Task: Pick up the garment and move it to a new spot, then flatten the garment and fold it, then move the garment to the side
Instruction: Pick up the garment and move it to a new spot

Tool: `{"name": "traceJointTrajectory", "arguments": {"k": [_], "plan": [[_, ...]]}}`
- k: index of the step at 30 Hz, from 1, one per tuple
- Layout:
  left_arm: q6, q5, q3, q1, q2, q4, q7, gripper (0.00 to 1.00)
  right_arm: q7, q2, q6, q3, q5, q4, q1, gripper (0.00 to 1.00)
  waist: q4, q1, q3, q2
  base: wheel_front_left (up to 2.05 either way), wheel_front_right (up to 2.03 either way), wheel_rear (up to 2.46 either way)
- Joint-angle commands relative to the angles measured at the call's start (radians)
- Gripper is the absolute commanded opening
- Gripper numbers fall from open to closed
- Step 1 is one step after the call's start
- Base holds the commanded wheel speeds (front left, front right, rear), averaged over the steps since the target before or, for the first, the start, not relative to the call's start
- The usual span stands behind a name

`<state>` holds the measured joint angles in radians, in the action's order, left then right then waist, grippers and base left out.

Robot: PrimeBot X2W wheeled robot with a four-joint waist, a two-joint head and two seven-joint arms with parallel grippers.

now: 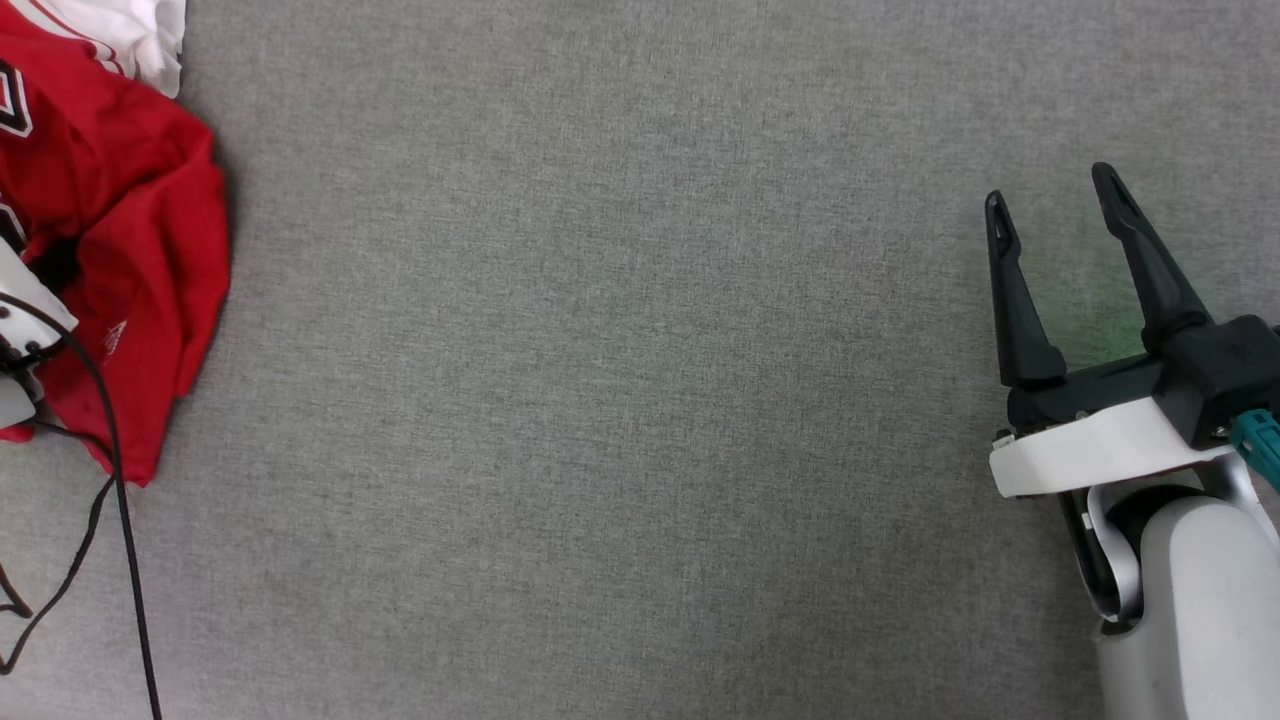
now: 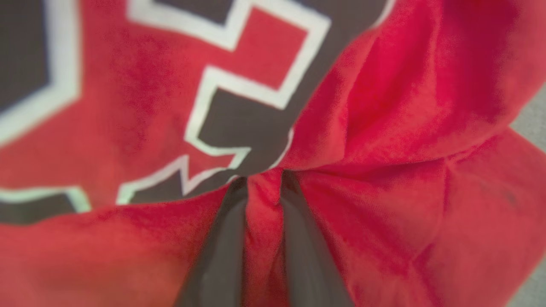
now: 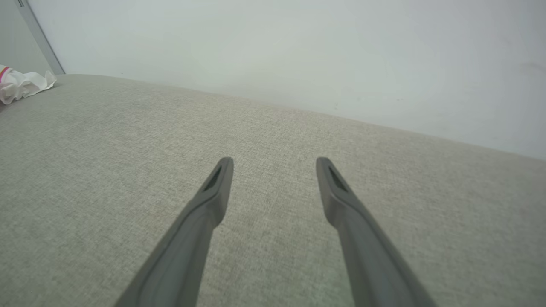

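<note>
My left end effector (image 2: 264, 181) pinches the rumpled red garment (image 2: 384, 128) beside black, white-edged numerals; right end effector (image 1: 1050, 188) spread.

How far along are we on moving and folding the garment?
Done: nothing finished; the garment lies crumpled on the grey surface at the head view's left. In hand: the left gripper pinches a red fold, starting the pick-up. Left: lifting, moving, flattening, folding, setting aside. The right gripper hangs open, holding nothing.
</note>
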<state>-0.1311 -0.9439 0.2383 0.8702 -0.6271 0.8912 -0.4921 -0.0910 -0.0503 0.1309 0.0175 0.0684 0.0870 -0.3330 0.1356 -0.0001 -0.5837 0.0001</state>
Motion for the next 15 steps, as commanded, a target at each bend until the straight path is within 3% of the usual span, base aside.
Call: {"name": "traceJointTrajectory", "arguments": {"k": [1, 8, 15], "plan": [[0.001, 0.013, 0.050, -0.069, 0.074, 0.045, -0.025, 0.00, -0.006, 0.000, 0.000, -0.002, -0.003, -0.005, -0.012, 1.00, 0.002, 0.0001, 0.012, -0.0001, 0.00, 0.00, 0.00], [0.001, 0.087, 0.057, 0.025, 0.003, 0.032, 0.176, 0.00, -0.024, 0.000, 0.000, -0.010, -0.022, -0.041, 0.015, 1.00, 0.014, 0.0001, 0.104, -0.0001, 0.00, 0.00, 0.00], [0.008, 0.155, 0.068, 0.044, 0.012, 0.039, 0.419, 0.00, -0.041, 0.000, 0.000, -0.029, -0.057, -0.075, 0.058, 1.00, 0.017, 0.0001, 0.219, -0.0001, 0.00, 0.00, 0.00]]}}
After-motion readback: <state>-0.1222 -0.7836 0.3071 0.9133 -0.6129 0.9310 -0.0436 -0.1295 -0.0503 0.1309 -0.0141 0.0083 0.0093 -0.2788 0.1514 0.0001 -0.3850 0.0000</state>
